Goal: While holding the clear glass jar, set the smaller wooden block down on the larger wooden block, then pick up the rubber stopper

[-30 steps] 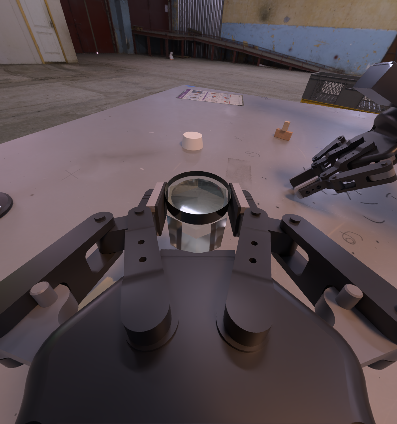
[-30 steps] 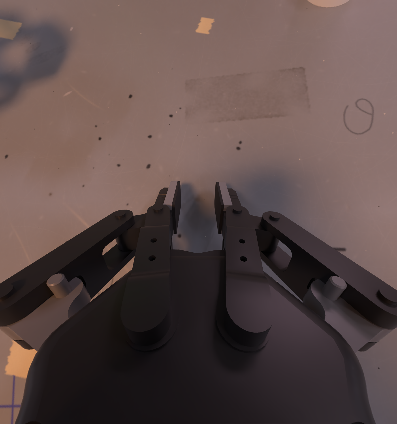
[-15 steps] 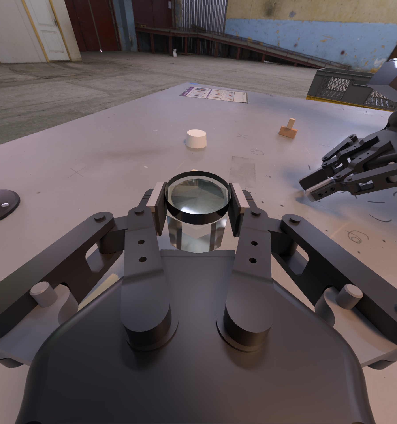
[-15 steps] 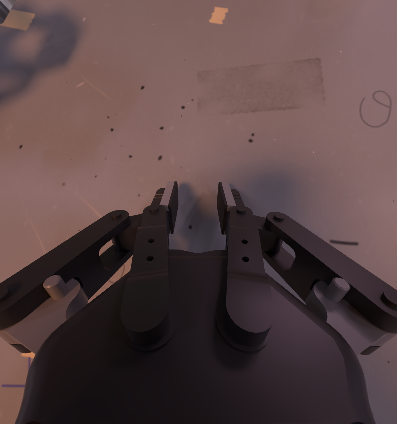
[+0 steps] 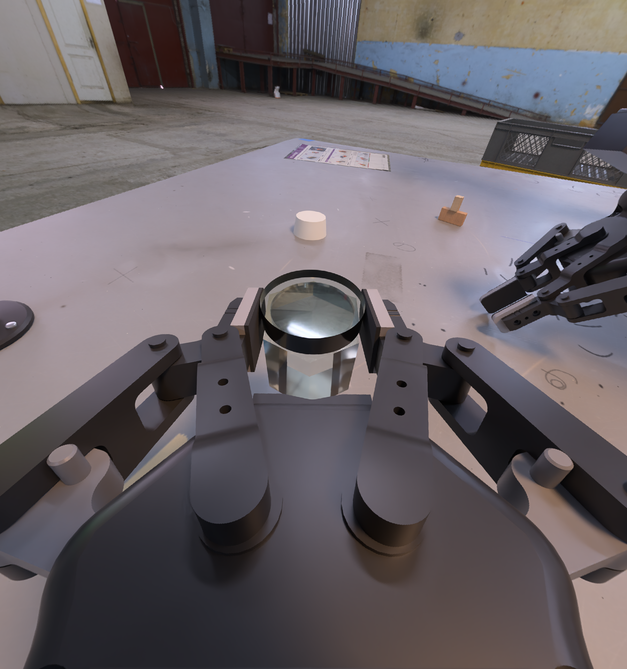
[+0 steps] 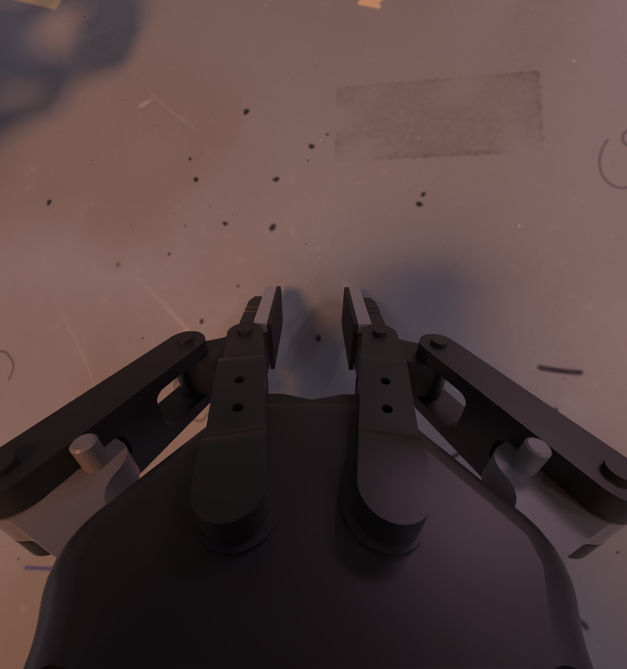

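My left gripper (image 5: 311, 307) is shut on the clear glass jar (image 5: 310, 369) and holds it upright above the grey table (image 5: 159, 235). The white rubber stopper (image 5: 310, 226) stands on the table beyond the jar. Farther right, the smaller wooden block (image 5: 458, 202) stands upright on the larger wooden block (image 5: 452, 218). My right gripper (image 6: 312, 311) is open and empty, just above bare table; it also shows at the right of the left wrist view (image 5: 494, 311). Stopper and blocks are out of the right wrist view.
A printed sheet (image 5: 337, 157) lies at the table's far edge. A grey crate (image 5: 543, 152) stands at the far right. A dark round arm base (image 5: 0, 325) sits at the left. Pen marks and a scuffed patch (image 6: 438, 116) mark the table.
The right gripper has drifted rightward in the left wrist view. The stopper's edge has left the top of the right wrist view. The left gripper has kept the jar and risen slightly.
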{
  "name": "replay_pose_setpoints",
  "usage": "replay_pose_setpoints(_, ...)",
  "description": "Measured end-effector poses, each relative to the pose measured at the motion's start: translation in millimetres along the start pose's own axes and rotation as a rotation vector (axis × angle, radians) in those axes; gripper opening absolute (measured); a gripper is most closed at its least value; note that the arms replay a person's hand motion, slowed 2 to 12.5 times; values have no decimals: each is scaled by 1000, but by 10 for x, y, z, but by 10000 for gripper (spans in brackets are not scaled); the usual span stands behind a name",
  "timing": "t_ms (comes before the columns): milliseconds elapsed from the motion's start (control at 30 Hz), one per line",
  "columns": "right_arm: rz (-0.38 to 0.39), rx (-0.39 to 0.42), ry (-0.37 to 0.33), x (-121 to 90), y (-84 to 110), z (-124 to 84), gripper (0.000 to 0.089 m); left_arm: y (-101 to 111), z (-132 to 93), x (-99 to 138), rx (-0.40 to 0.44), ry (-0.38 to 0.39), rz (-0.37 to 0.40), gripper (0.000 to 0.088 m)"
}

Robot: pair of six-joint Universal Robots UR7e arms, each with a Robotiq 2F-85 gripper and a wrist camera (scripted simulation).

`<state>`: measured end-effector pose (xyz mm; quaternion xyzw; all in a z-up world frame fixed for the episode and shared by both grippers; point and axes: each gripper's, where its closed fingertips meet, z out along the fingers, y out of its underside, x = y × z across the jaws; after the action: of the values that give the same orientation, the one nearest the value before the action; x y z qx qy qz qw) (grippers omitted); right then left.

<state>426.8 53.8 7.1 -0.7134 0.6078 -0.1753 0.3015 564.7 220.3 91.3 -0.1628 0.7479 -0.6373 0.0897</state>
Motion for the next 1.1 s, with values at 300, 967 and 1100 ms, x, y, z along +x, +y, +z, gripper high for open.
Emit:
replay_pose_setpoints(300, -13, -27, -32, -84, 51, -34, 269, -37, -20, 1, 15, 6, -13, 463)
replay_pose_setpoints(967, -49, 25, 12, -85, -73, -121, 256, -114, -70, -48, 51, -9, -29, 463)
replay_pose_setpoints(1100, -57, 50, 25, -77, -135, -140, 260, -123, -77, -57, 56, -11, -35, 463)
